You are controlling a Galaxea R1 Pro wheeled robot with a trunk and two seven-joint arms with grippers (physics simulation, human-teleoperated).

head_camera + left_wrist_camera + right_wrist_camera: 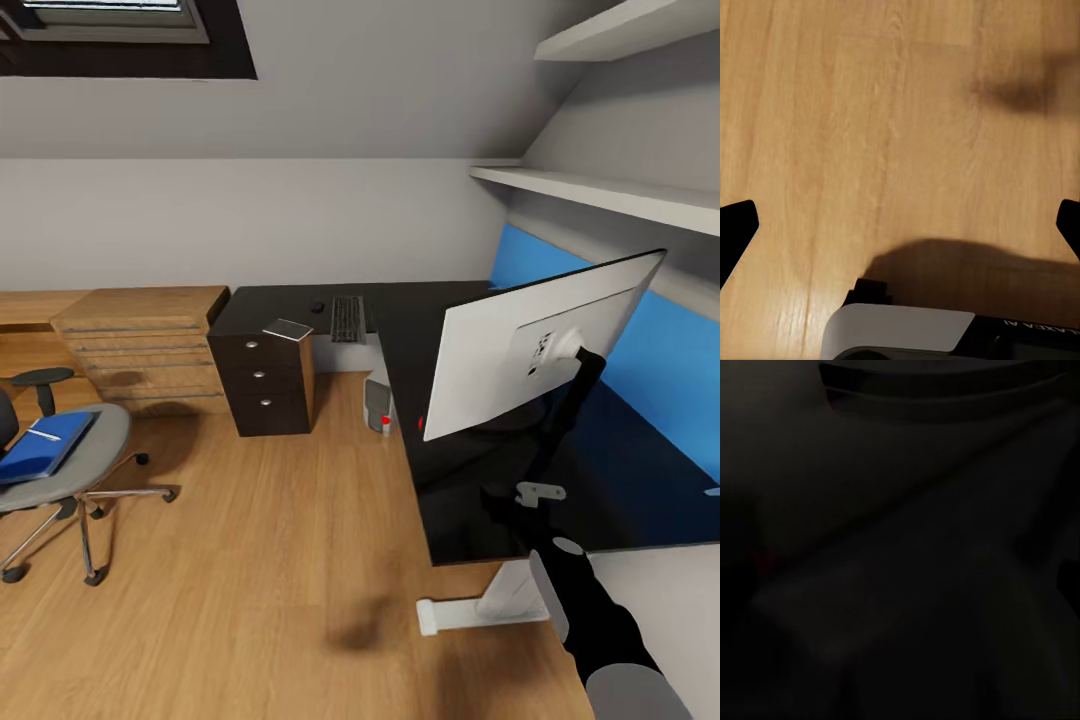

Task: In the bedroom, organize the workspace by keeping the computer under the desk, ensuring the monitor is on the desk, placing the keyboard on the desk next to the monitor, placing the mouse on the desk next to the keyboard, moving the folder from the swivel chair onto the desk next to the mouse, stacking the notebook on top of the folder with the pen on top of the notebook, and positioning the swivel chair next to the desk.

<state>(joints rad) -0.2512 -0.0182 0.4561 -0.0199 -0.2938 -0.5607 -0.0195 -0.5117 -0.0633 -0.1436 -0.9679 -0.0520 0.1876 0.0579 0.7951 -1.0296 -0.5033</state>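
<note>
The monitor (530, 340) shows its white back and leans over the black L-shaped desk (430, 310). My right arm reaches up from the lower right. Its black gripper (520, 468) is lost against the dark desk below the monitor's stand, and the right wrist view is nearly black. The left gripper (900, 225) hangs open over the wooden floor. A keyboard (346, 318) and mouse (317, 307) lie on the desk's far wing, with the notebook (288, 329) beside them. The computer (377, 405) stands under the desk. On the swivel chair (95, 455) lies the blue folder (45, 445) with the pen (42, 434).
A dark drawer unit (262, 385) stands under the desk's left end, next to a wooden dresser (145, 345). White shelves (600, 195) run above the blue wall panel (670, 360). The desk's white foot (470, 610) juts onto the floor near me.
</note>
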